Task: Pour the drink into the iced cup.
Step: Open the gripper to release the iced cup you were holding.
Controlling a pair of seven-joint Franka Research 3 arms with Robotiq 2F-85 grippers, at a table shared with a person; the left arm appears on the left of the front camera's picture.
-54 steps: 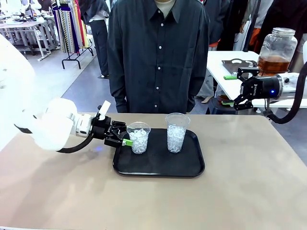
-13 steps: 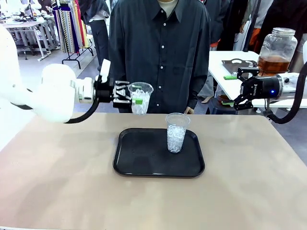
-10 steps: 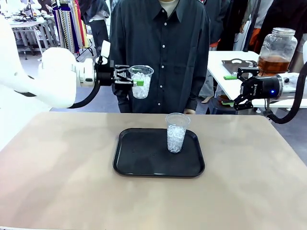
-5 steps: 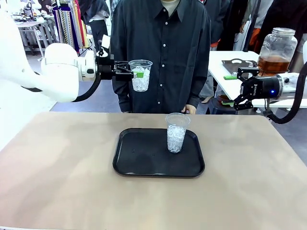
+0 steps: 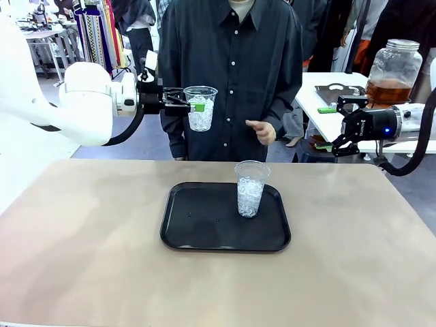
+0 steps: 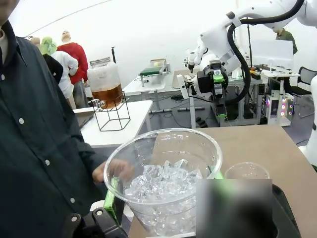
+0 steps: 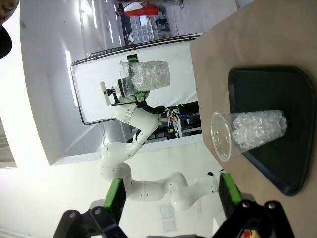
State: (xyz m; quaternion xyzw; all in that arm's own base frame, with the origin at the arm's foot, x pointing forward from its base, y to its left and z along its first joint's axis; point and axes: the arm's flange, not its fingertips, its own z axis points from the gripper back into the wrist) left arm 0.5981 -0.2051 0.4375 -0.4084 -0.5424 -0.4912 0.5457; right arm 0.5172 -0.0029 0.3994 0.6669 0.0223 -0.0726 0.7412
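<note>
**Iced cup held aloft, drink in its jar at the far right**

Your drink (image 5: pixel 385 92) is the amber-brown liquid filling the lower part of a lidded glass jar (image 5: pixel 398 61). The jar stands on a white side table at the far right, beyond the surface (image 5: pixel 82 259). From the left wrist view you can see the jar sitting on a black wire stand.

Your right gripper (image 5: pixel 330 128) hangs near the jar, to its left, with its jaws spread wide and nothing between them.

Your left gripper (image 5: pixel 196 106) is clamped on an iced cup (image 5: pixel 201 117) of clear plastic. It holds the cup upright in the air, left of centre and well above the surface, in front of the person's dark shirt. Ice fills the lower part of the cup.

A second iced cup (image 5: pixel 250 191) stands upright on the right half of the black tray (image 5: pixel 204 235), which lies mid-surface.

The person's hand (image 5: pixel 261 131) is raised between the held cup and your right gripper, touching neither
</note>
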